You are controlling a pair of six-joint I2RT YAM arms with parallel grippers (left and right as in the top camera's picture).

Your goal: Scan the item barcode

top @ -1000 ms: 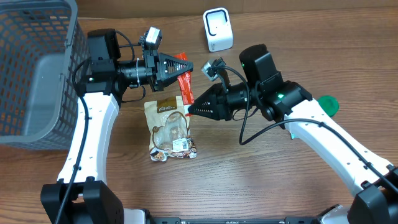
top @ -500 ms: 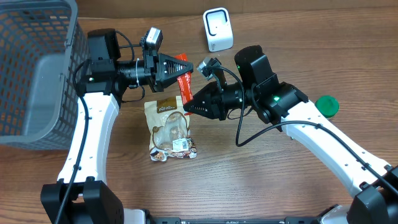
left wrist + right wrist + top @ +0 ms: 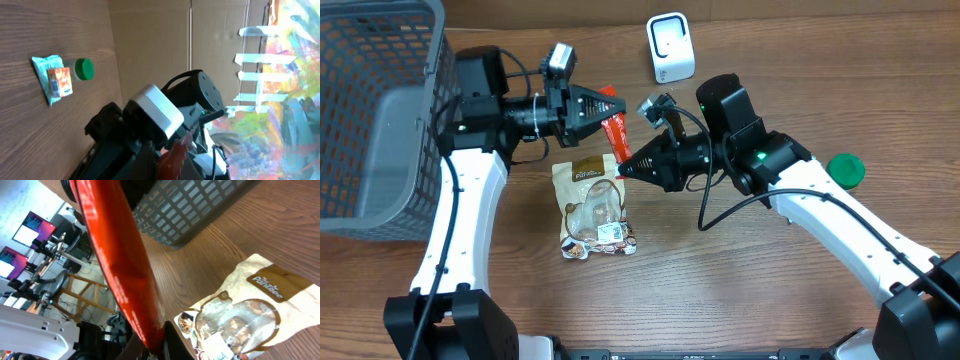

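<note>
above the desk (image 3: 720,290), left end effector (image 3: 603,108) and right end effector (image 3: 624,166) both clamped on red packet (image 3: 615,135) — snack bag (image 3: 595,205) beneath.

**Table surface: items resting on it**

Wood-grain table (image 3: 740,300). Grey mesh basket (image 3: 432,88) stands at the left edge. White scanner (image 3: 670,47) sits at the far edge. Snack pouch (image 3: 593,208) lies flat near centre. Green lid (image 3: 846,170) lies at right, well apart from the pouch.

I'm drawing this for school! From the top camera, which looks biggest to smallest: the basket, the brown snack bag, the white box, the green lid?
1. gray basket, even though the picture's edge cuts it off
2. brown snack bag
3. white box
4. green lid
</note>
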